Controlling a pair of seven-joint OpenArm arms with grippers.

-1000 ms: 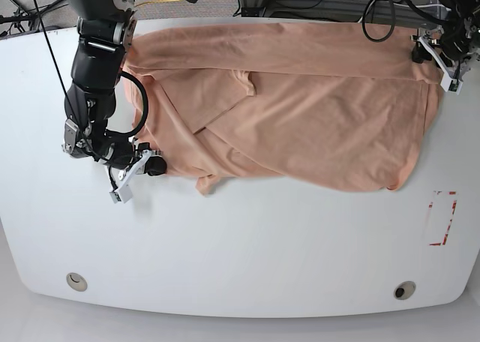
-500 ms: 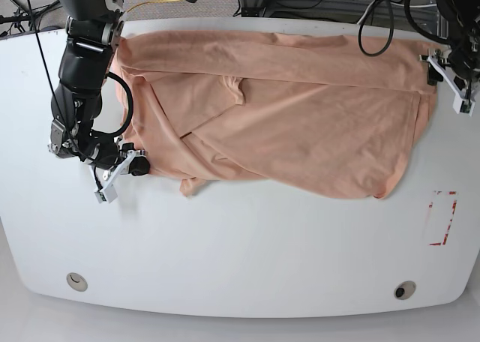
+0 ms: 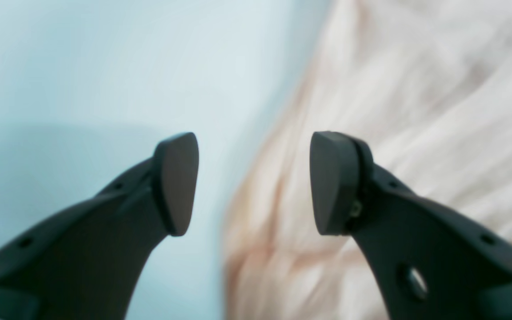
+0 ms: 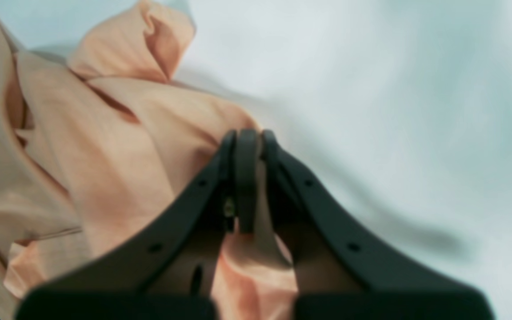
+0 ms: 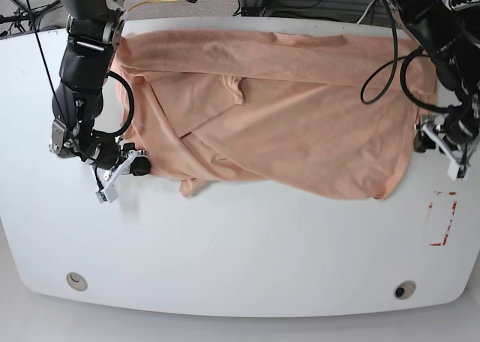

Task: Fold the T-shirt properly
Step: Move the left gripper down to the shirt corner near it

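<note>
The white table [image 5: 240,252] fills the base view, smooth, glossy and round-cornered, and the T-shirt [image 5: 300,124] sprawls across its upper half from about ten o'clock to three o'clock. It's soft peach-pink cotton, rumpled, with diagonal creases and a corner dangling at roughly seven o'clock of the cloth; I judge it only partly folded. Over at nine o'clock the right gripper [image 5: 120,173] sits low at the shirt's edge, and the right wrist view shows it clenched, a strip of shirt cloth between its dark fingers, likely anchoring that side so the cloth can be pulled flat. At three o'clock the left gripper [image 5: 448,148] hovers just off the hem, spread wide and empty, dark rounded pads [image 3: 177,182] straddling the shirt's border, seemingly lining up a pinch.
</note>
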